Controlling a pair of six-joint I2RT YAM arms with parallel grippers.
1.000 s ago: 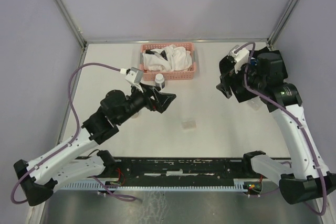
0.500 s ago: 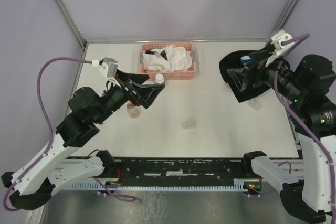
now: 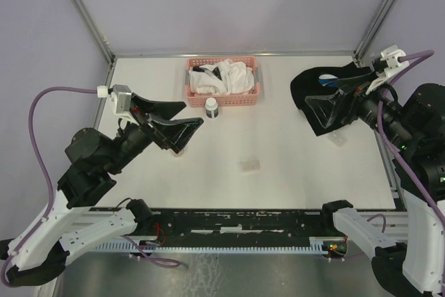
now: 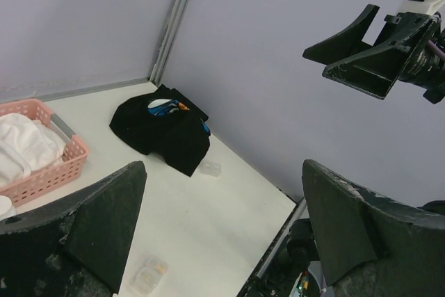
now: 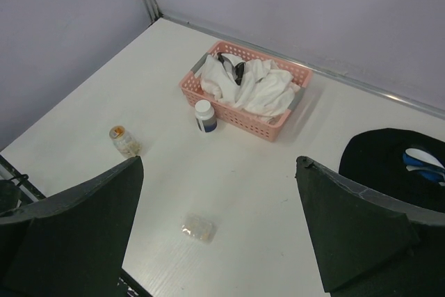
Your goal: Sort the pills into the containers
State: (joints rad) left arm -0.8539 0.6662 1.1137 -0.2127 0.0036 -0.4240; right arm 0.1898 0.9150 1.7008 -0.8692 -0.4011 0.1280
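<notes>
Jaws on our left end effector (image 3: 192,114) gape empty, out left of the pink basket (image 3: 229,97). Pill jar (image 5: 124,142) front-left of it, white-capped bottle (image 3: 211,108) just in front, neither blocking us. Further in front lies the clear box (image 3: 249,165): probably light, stiff, slippery, so we'd pinch its long edges. Right of the basket, by the black cloth (image 5: 382,151), our right end effector (image 5: 219,165) gapes empty too.

1. Ahead of the left gripper (image 4: 221,172) and right gripper (image 5: 217,165): plain lilac walls (image 3: 229,5), matte.
2. Below both: white table (image 3: 292,165), evenly lit, with soft shadows.
3. Far ahead, at the corners: grey metal posts (image 3: 83,12).
4. Behind, along the near edge: black rail (image 3: 243,217).
</notes>
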